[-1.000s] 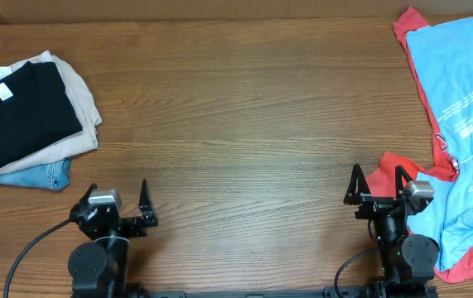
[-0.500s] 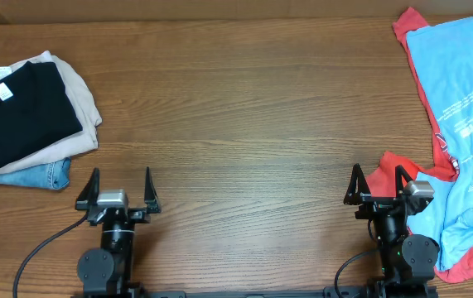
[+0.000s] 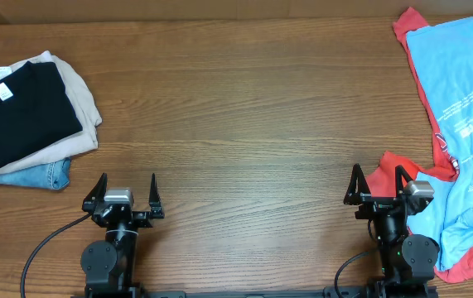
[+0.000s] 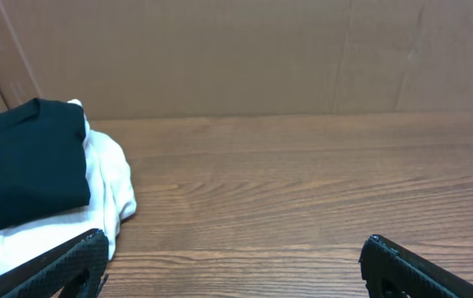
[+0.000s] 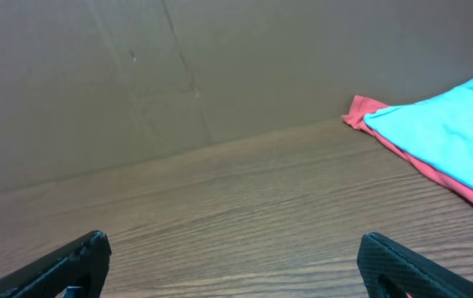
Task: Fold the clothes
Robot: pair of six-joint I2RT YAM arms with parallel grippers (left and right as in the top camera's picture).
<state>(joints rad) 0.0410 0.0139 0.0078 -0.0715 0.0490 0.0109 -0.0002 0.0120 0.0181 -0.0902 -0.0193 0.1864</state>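
The black T-shirt (image 3: 21,112) lies folded at the bench's (image 3: 244,108) left edge. Its small white neck label (image 3: 2,92) is too small to read. It tops a stack of three, over a cream garment (image 3: 83,103) and a denim piece (image 3: 41,175). At the right edge, cut off by the frame, a light-blue shirt (image 3: 460,91) with illegible white print covers a red shirt (image 3: 403,25). Both the left gripper (image 3: 128,182) and the right gripper (image 3: 377,171) stand wide and hold nothing.

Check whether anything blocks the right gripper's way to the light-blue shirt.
Nothing separate does. The open right gripper sits at the edge of the red shirt; the light-blue shirt lies on it, further right.
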